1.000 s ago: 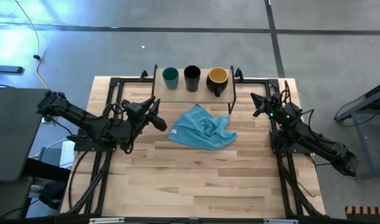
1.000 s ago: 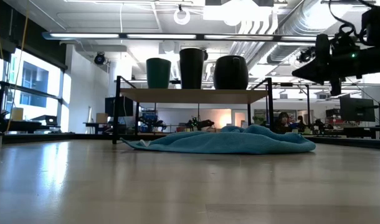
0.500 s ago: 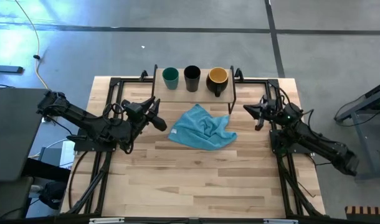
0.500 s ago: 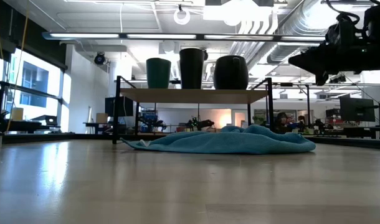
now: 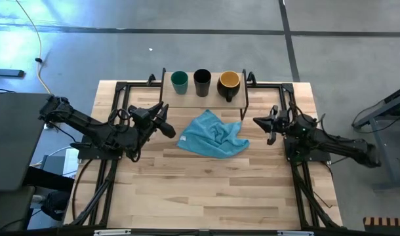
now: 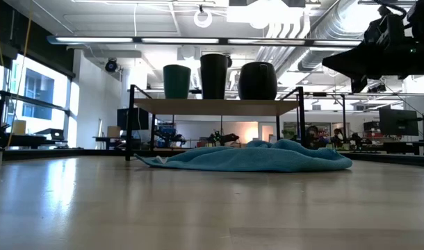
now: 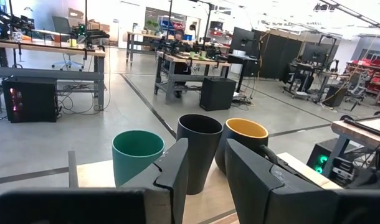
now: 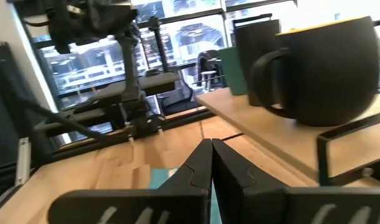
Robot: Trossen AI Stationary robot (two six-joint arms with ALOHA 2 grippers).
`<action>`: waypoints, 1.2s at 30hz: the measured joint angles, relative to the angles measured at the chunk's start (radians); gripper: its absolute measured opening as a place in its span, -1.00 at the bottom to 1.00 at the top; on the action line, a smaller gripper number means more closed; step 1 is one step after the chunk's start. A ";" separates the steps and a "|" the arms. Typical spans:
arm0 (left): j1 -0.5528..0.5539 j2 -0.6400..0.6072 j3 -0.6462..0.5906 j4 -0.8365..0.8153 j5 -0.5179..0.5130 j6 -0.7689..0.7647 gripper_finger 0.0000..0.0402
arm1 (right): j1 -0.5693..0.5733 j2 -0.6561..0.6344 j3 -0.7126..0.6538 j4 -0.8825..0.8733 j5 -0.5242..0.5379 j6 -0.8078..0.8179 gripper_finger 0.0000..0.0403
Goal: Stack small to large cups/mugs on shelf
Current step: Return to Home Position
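Note:
Three cups stand on their bases in a row on the light-wood shelf point(image 5: 190, 92): a teal cup point(image 5: 179, 81), a black cup point(image 5: 202, 80) and a dark mug with a yellow inside point(image 5: 229, 83), its handle toward the near edge. My left gripper point(image 5: 169, 130) hovers left of the blue cloth, pointing toward the shelf, and is slightly open and empty; its wrist view point(image 7: 207, 165) faces the three cups. My right gripper point(image 5: 258, 121) is shut and empty, in the air right of the cloth and below the mug's level point(image 8: 210, 146).
A crumpled blue cloth point(image 5: 213, 135) lies on the tabletop just in front of the shelf, between the two grippers. The shelf's black metal legs point(image 6: 300, 118) and frame rails point(image 5: 244, 98) stand at its ends. Bare wood lies toward the near edge point(image 5: 206, 190).
My right gripper has moved from beside the shelf's right end toward the table's near edge and a little left, turning to point toward the table's left. It has stayed shut. The cups and cloth have not moved.

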 joint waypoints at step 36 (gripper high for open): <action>0.000 0.000 0.000 0.000 0.000 -0.001 -0.53 | 0.222 -0.088 0.000 -0.032 -0.087 -0.148 -1.00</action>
